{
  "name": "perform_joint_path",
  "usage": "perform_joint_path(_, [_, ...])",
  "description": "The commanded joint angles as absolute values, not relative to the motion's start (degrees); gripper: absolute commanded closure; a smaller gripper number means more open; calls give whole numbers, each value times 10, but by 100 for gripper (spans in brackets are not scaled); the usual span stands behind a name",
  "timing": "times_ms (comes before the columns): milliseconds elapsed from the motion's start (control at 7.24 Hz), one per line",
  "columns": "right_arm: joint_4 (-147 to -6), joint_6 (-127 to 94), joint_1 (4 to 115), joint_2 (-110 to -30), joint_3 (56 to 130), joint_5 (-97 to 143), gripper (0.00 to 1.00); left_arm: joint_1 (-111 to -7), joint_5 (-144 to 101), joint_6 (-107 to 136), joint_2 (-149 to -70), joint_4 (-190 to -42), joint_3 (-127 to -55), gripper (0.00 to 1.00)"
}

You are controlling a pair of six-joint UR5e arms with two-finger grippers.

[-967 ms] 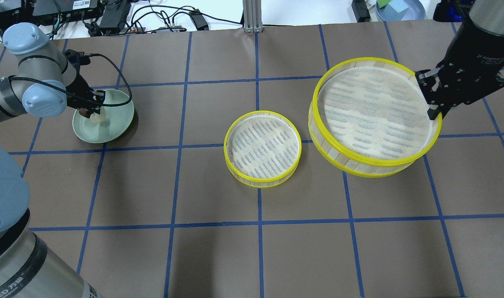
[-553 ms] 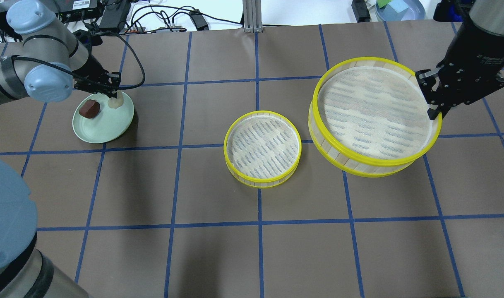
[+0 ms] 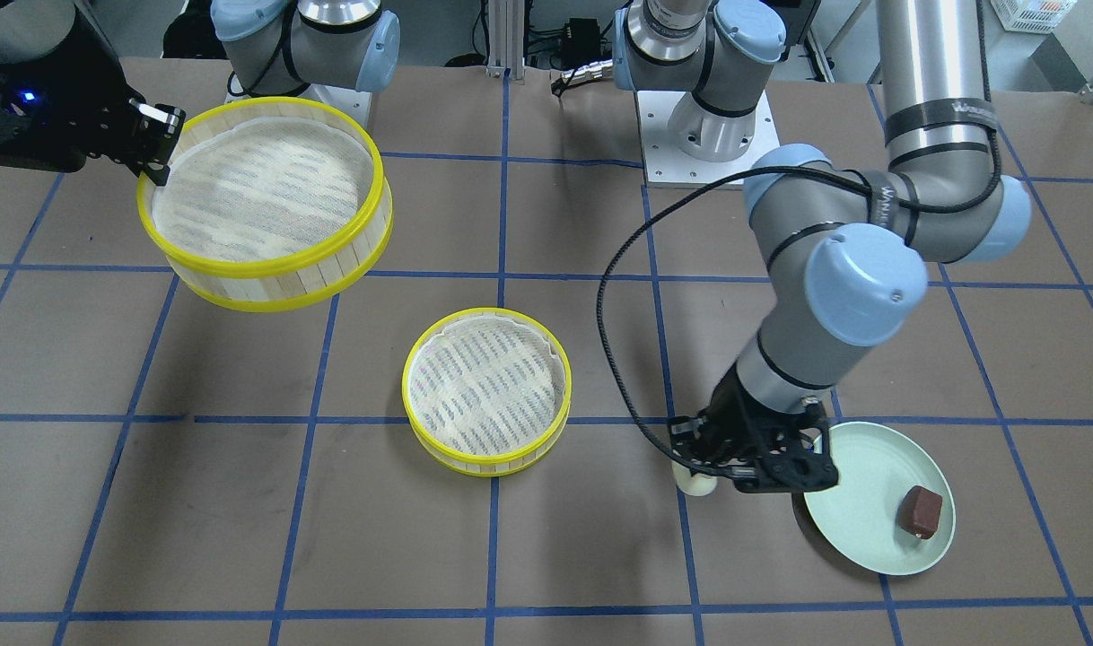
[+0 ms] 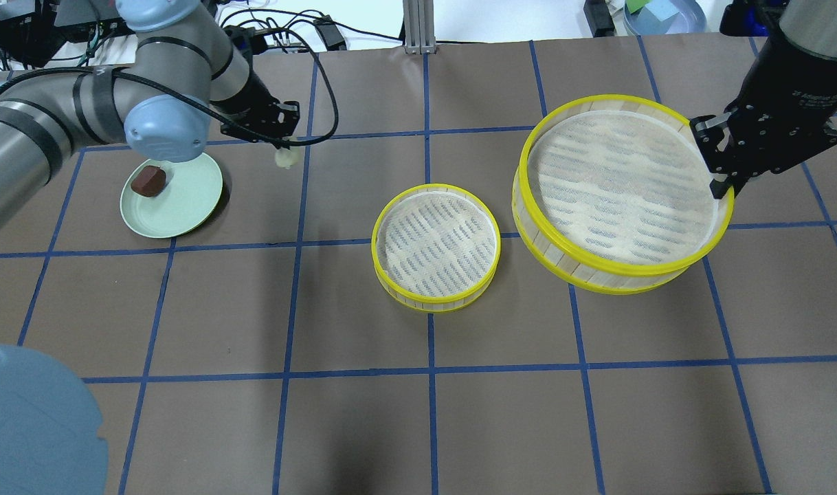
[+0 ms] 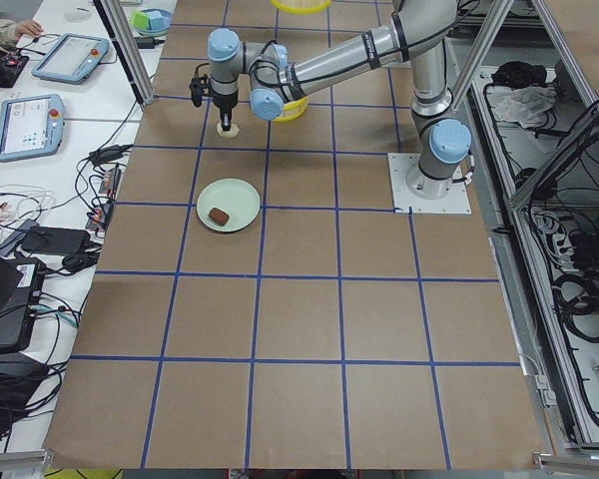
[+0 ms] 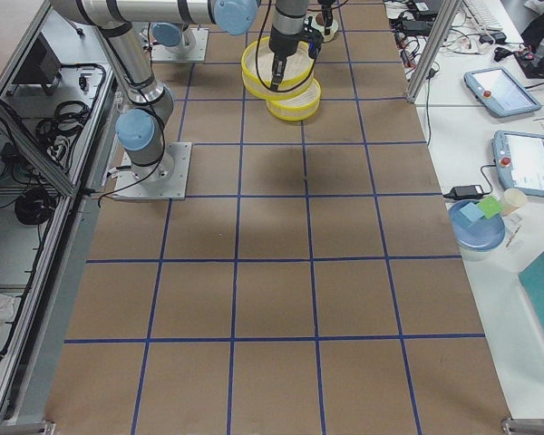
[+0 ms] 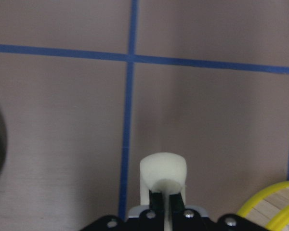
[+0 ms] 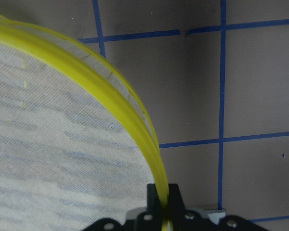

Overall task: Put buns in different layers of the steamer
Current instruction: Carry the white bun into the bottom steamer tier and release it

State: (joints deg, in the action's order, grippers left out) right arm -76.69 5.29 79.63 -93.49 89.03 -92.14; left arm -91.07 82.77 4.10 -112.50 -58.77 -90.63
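My left gripper (image 4: 283, 148) is shut on the creamy-white bun (image 4: 286, 158) and holds it above the table, right of the green plate; the bun shows in the left wrist view (image 7: 163, 174) and the front view (image 3: 695, 481). The dark reddish-brown bun (image 4: 149, 181) lies on the pale green plate (image 4: 185, 206). My right gripper (image 4: 719, 187) is shut on the rim of one steamer layer (image 4: 621, 192) and holds it lifted in the air at the right. The other steamer layer (image 4: 436, 246) sits on the table centre, empty.
Blue tape lines grid the brown table. Cables and power bricks (image 4: 185, 27) lie beyond the far edge. The left arm's cable (image 4: 326, 89) loops over the table behind the gripper.
My left gripper has lifted the white bun off the green plate and carried it right, past the plate's rim. The brown bun stays on the plate. The right arm and its layer have not moved.
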Motion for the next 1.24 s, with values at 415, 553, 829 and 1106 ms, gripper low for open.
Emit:
perform_joint_path(415, [-766, 55, 795, -935, 890, -923, 100, -1050, 746, 161, -1133, -599, -918, 100])
perform_joint_path(553, [-765, 55, 796, -936, 890, -924, 100, -1060, 746, 169, -1134, -599, -925, 100])
perform_joint_path(829, [-766, 54, 796, -936, 890, -924, 100, -1065, 747, 170, -1126, -605, -938, 1])
perform_joint_path(1106, [-761, 54, 796, -936, 891, -924, 100, -1063, 751, 171, -1119, -622, -936, 0])
